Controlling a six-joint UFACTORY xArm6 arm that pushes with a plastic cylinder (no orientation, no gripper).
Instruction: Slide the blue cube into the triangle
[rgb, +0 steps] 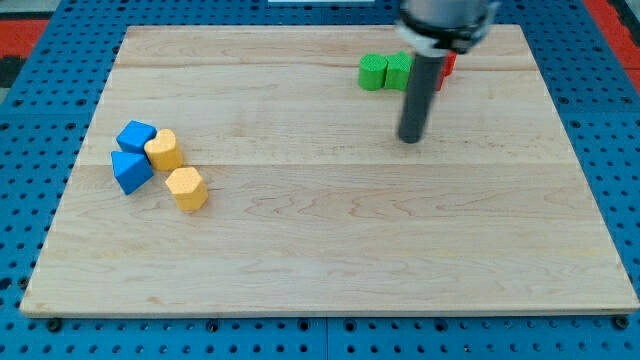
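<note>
Two yellow blocks (175, 170), two blue blocks (132, 155), two green blocks (386, 72); my tip (410, 139), a jawless tool, touches none.

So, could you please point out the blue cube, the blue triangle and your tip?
blue cube (136, 135), camera view, top face.
blue triangle (130, 170), camera view, top face.
my tip (410, 139), camera view, rod's lower end.

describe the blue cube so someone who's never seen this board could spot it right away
Start at the wooden board and go to the cluster of four blocks near its left edge. The blue cube is the topmost one, touching the yellow cylinder. The blue triangle just below it is wedge-shaped, while the cube is boxy.
</note>
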